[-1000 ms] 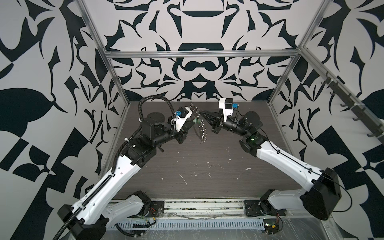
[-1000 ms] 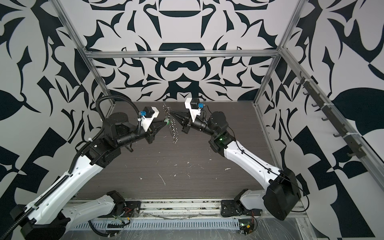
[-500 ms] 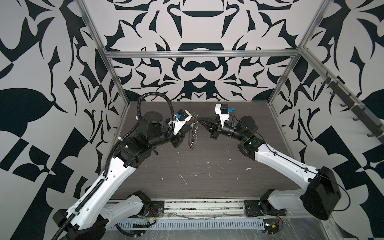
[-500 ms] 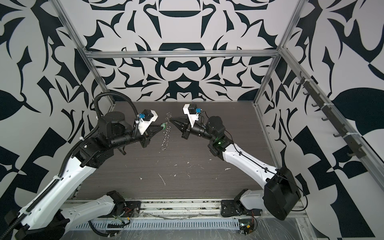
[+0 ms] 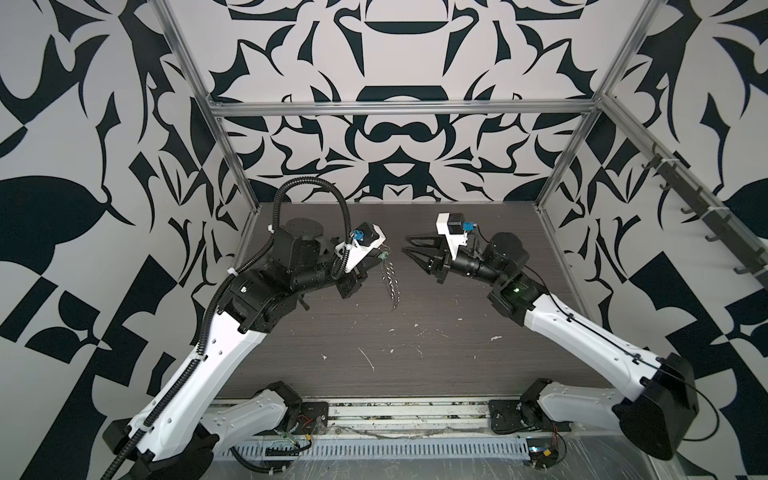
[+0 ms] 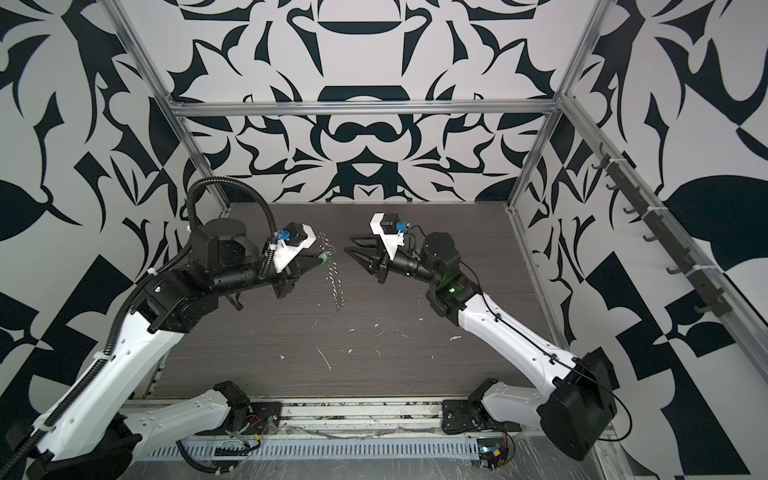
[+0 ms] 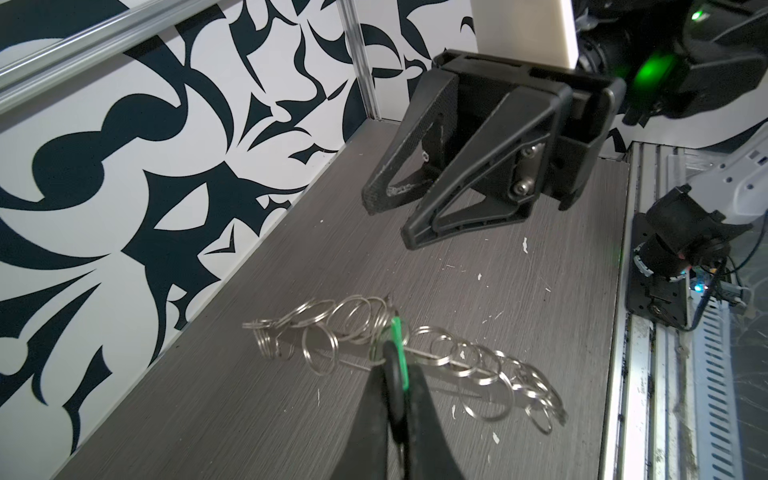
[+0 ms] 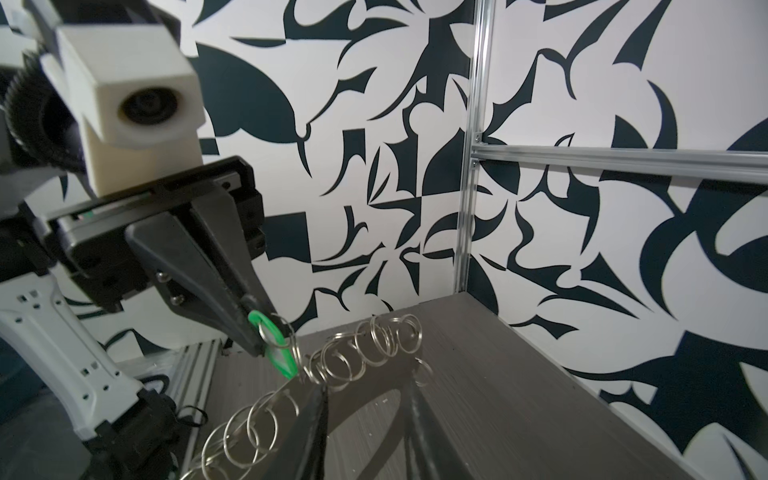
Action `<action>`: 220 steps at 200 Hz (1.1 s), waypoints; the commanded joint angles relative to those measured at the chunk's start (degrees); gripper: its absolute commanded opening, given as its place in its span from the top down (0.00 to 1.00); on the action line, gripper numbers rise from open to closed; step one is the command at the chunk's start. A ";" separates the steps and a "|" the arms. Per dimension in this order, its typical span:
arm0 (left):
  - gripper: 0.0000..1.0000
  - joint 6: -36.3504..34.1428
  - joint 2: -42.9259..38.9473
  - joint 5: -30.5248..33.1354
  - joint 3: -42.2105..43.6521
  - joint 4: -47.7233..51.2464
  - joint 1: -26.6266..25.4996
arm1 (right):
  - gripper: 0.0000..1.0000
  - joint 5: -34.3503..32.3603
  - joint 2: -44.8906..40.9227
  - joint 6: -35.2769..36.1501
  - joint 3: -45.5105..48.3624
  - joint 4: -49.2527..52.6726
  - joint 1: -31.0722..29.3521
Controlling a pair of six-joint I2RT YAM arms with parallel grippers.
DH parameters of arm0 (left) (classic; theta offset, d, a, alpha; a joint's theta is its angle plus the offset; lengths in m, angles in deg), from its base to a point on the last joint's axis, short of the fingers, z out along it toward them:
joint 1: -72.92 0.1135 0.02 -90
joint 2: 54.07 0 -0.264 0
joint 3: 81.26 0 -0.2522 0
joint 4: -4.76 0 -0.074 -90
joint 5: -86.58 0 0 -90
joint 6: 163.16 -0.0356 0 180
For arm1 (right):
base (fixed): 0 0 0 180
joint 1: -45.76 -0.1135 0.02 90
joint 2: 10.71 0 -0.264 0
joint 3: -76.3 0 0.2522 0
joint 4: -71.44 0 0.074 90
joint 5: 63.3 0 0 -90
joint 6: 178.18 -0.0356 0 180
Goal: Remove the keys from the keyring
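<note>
My left gripper is shut on the keys, a bright green tag with a dark piece beside it, pinched edge-on at my fingertips. The keyring, a thin loop strung with several small silver rings, hangs from the tag above the table. My right gripper stands open just right of the rings, with nothing between its fingers. In the left wrist view the right gripper shows beyond the rings.
The dark wood-grain table carries small white flecks and scratches. Patterned black-and-white walls with aluminium posts close in the back and sides. A rail with dark hooks runs along the right wall.
The right gripper has opened, let go of the keyring and drawn back to the right. The left gripper has shifted left with the tag, and the ring chain now hangs from it alone.
</note>
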 commanded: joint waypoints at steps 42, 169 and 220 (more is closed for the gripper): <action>1.00 -2.01 1.02 -2.35 -3.18 3.38 0.01 | 0.69 7.39 -1.30 21.10 -8.31 17.96 -1.25; 1.00 -2.48 0.44 -2.70 -2.63 3.98 0.01 | 0.72 10.73 5.71 28.84 -18.96 32.80 -3.12; 1.00 -2.13 0.44 -3.21 -2.49 3.72 0.01 | 0.74 10.47 7.13 28.78 -20.43 33.04 -3.73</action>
